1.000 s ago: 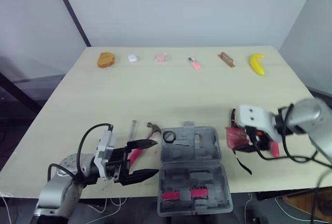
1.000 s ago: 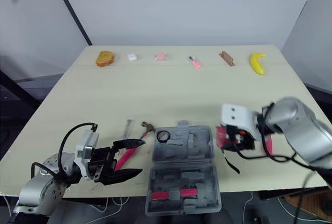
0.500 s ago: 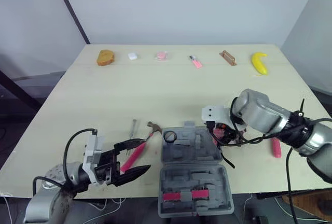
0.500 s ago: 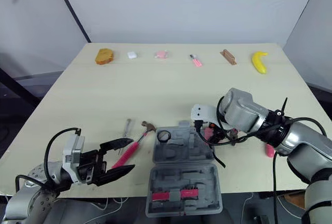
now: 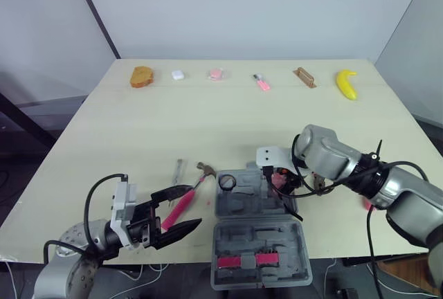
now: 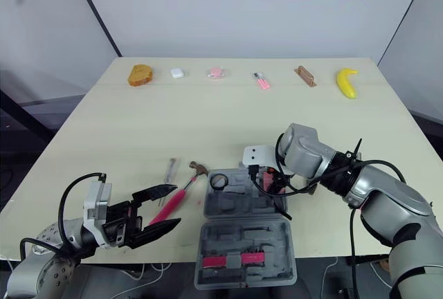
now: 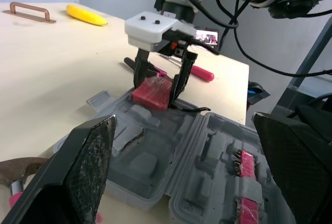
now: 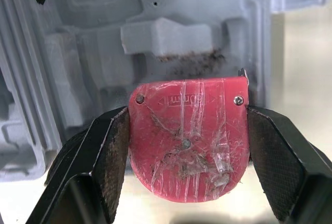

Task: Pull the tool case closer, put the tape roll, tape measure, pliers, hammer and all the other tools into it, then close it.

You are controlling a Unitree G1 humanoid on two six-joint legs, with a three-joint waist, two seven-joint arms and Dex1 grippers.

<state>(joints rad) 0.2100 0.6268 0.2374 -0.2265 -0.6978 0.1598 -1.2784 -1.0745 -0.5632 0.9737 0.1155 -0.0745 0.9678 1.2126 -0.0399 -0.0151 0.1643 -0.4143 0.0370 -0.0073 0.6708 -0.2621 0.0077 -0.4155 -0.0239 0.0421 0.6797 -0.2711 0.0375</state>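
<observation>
The grey tool case point(image 5: 257, 224) lies open at the table's near edge. A black tape roll point(image 5: 226, 182) rests in its far half. My right gripper point(image 5: 279, 180) is shut on the red tape measure point(image 8: 187, 138) and holds it over the right rim of that far half; it is seen in the left wrist view too, as the red tape measure point(image 7: 152, 91). A pink-handled hammer point(image 5: 185, 199) and a small metal tool point(image 5: 178, 171) lie left of the case. My left gripper point(image 5: 188, 210) is open, empty, just left of the case. Pink-handled pliers point(image 7: 193, 71) lie right of the case.
Along the table's far edge lie a brown piece of bread point(image 5: 142, 77), a white block point(image 5: 178, 75), two small pink items point(image 5: 216, 75) point(image 5: 261, 83), a brown handle point(image 5: 303, 77) and a banana point(image 5: 345, 84). The near table edge runs under the case.
My right gripper has carried the tape measure leftwards, from the table right of the case to over the case's far half. My left gripper drew back a little and stays open.
</observation>
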